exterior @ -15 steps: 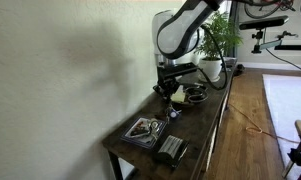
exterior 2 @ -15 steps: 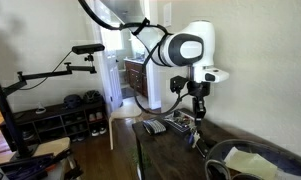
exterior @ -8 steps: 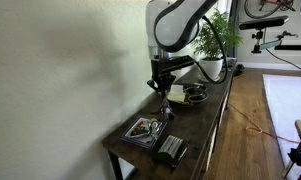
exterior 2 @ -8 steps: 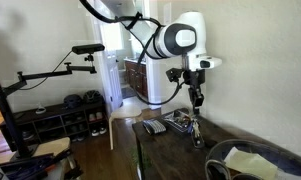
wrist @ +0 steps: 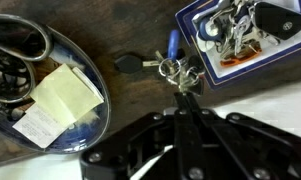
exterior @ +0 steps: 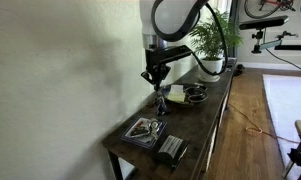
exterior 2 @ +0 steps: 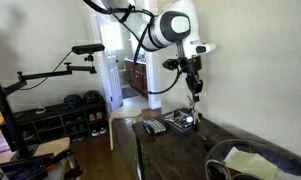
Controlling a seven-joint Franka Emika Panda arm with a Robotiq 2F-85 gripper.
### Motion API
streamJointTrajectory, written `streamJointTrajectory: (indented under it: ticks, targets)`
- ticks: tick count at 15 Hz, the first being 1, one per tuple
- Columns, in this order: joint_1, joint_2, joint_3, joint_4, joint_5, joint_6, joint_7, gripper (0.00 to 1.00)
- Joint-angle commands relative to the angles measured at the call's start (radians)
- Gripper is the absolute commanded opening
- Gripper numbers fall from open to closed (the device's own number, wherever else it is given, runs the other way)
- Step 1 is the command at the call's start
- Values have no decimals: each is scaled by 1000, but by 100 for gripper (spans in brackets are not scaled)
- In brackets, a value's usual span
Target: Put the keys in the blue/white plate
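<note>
The black Robotiq gripper [wrist: 183,92] has its 2 fingers clamped together on the ring of the small bunch of silvery-grey metal keys [wrist: 170,67], which splays just beyond the fingertips, with a separate black-headed key [wrist: 130,63] on the table to the tool's left. In an exterior view the keys [exterior: 158,99] hang under the raised tool, clear of the dark wooden table [wrist: 135,90]. Farther ahead and to the right lies the square blue-rimmed, white-centred plate [wrist: 190,25], carrying other keys and a black fob [wrist: 275,18]. The held keys sit beside its near corner, not over it. To the left sits a round blue-grey dish [wrist: 88,58] holding yellow paper notes [wrist: 65,92].
</note>
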Motion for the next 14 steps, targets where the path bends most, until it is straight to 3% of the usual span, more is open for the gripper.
streamJointTrajectory:
  ticks: [1,6,14]
  targets:
    - [21,-62,12,-19,-63,-17,42,2]
    - [29,-82,50,-9,-91,-23,26,2]
    - [15,-81,108,2,-35,-76,-25,2]
